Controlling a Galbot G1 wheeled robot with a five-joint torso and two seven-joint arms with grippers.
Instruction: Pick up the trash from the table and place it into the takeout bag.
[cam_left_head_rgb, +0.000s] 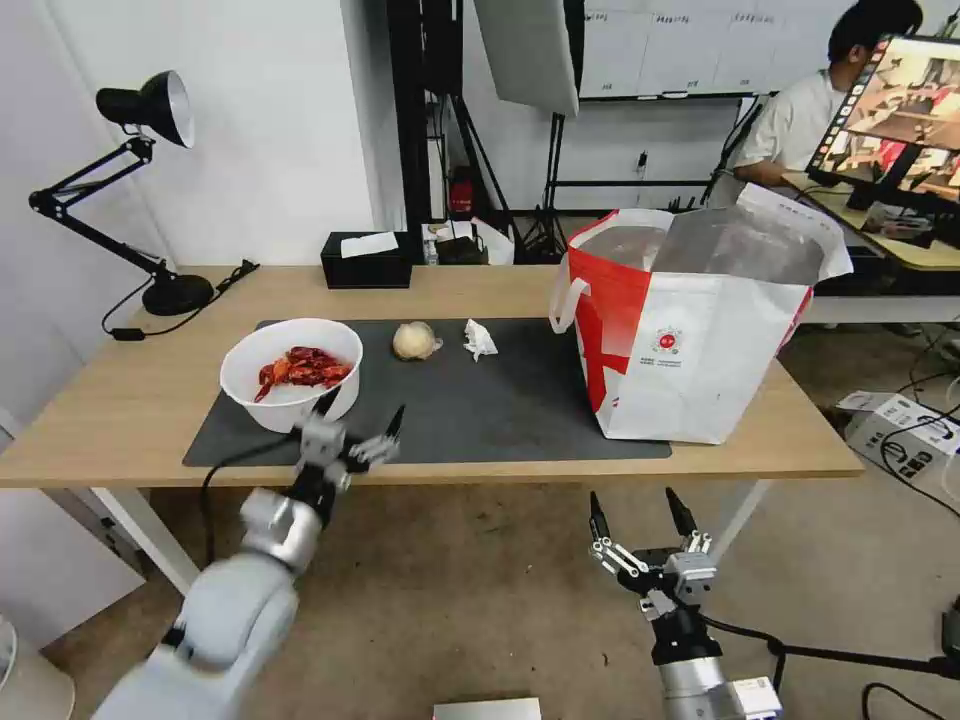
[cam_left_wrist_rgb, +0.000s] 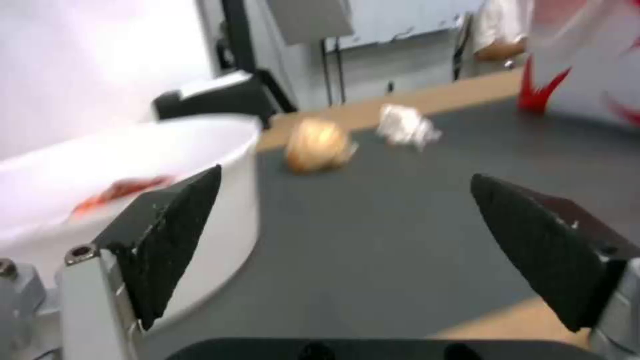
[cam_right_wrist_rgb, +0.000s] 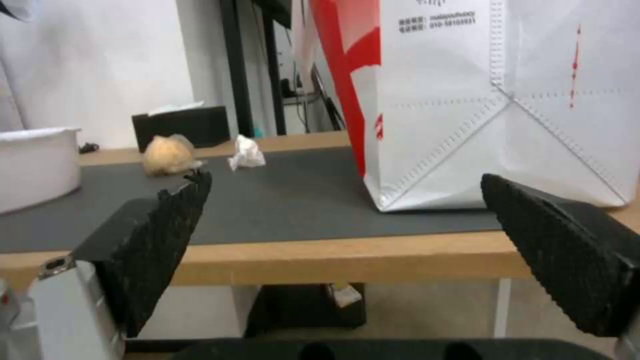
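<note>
Trash is spread across the grey mat (cam_left_head_rgb: 500, 410) on the table (cam_left_head_rgb: 120, 400), left to right. First the white bowl (cam_left_head_rgb: 290, 372) of red shells is seen at the mat's left end. Just beside its near rim the left gripper (cam_left_head_rgb: 362, 418) is held over the front edge of the mat, jaws wide apart, nothing between them; one finger (cam_left_wrist_rgb: 170, 240) is seen close to the bowl's wall, w/ no contact that can be made out. Further right, the beige lump (cam_left_head_rgb: 414, 341) and the crumpled tissue (cam_left_head_rgb: 479, 340) are laid near each other, mid-mat. At the right end the takeout bag (cam_left_head_rgb: 690, 340) is stood upright, mouth open. The right gripper (cam_left_head_rgb: 640, 515) is parked below the table edge, jaws open and empty.

Step judged: approach to a first pick, prob. the bowl; nothing is grasped yet. Next move calls for one finger to be set inside the rim and one outside, then a level lift so shells are not spilled.
</note>
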